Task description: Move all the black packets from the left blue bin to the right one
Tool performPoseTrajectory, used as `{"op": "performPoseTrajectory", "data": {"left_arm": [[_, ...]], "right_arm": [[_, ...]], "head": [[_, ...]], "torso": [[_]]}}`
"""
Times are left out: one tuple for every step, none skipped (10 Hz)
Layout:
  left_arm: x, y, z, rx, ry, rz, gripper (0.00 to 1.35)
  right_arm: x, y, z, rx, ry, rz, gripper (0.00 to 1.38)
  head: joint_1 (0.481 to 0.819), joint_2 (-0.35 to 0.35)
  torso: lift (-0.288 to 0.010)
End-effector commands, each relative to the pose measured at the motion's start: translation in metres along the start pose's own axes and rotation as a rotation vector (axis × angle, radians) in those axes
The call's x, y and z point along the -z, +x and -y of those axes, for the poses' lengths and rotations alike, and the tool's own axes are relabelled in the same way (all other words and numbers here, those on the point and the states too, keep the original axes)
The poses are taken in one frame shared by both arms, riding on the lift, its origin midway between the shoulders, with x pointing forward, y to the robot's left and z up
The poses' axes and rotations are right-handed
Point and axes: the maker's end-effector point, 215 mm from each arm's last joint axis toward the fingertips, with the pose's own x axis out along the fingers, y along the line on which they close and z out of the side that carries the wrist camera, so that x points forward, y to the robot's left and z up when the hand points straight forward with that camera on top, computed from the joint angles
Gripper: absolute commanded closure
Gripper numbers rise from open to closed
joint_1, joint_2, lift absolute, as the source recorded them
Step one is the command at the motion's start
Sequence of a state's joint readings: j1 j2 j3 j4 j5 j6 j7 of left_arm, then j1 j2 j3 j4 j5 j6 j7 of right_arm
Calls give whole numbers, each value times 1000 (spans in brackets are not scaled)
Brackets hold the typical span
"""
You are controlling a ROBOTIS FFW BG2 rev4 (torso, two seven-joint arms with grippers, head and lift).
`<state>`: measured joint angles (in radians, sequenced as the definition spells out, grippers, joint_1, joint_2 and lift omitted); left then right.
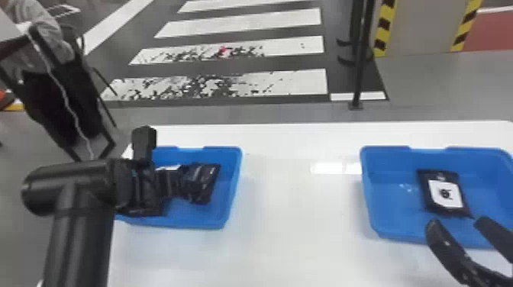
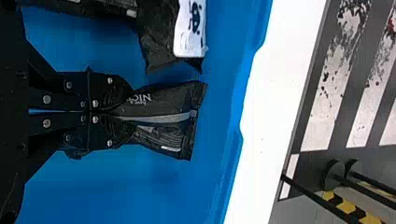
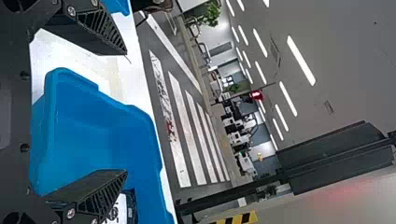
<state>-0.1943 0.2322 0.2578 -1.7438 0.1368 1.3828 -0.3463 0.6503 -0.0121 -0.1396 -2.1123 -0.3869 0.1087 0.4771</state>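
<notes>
Packet clamped in left gripper, inside left bin; lined up lengthwise with fingers, jutting past tips. Perhaps touching bin floor, hard to tell. To go rightward over table to right bin. Right gripper spread, empty, near right bin, well apart from packet.

Office-like hall — desks, ceiling lights, crosswalk

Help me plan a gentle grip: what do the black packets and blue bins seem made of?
The black packets look like thin, glossy plastic film, perhaps foil-lined: they crease and catch bright highlights. The left blue bin and right blue bin look like smooth moulded plastic, probably rigid, with rounded corners and shaped rims.
</notes>
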Motion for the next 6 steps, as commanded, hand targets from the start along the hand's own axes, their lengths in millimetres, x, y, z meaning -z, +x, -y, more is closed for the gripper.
{"op": "performPoseTrajectory", "data": {"left_arm": [[5,-23,29,71,38,41,1205],[10,-49,48,91,96,84,1205],[15,-75,71,122,148,124,1205],[23,-94,100,182,187,152,1205],[27,-106,129,246,216,171,1205],[32,-113,157,322,237,180,1205]], "right_arm": [[-3,1,-3,-8,1,0,125],[-5,4,-9,-23,1,2,125],[-10,6,-14,-36,-5,10,131],[-15,13,-25,-69,-2,7,136],[-18,21,-40,-113,12,2,136],[-20,31,-55,-155,37,9,136]], "head": [[695,198],[695,182],[695,166],[695,153],[695,144],[695,124]], "torso": [[-154],[-154],[-154],[-154],[-154],[-154]]}}
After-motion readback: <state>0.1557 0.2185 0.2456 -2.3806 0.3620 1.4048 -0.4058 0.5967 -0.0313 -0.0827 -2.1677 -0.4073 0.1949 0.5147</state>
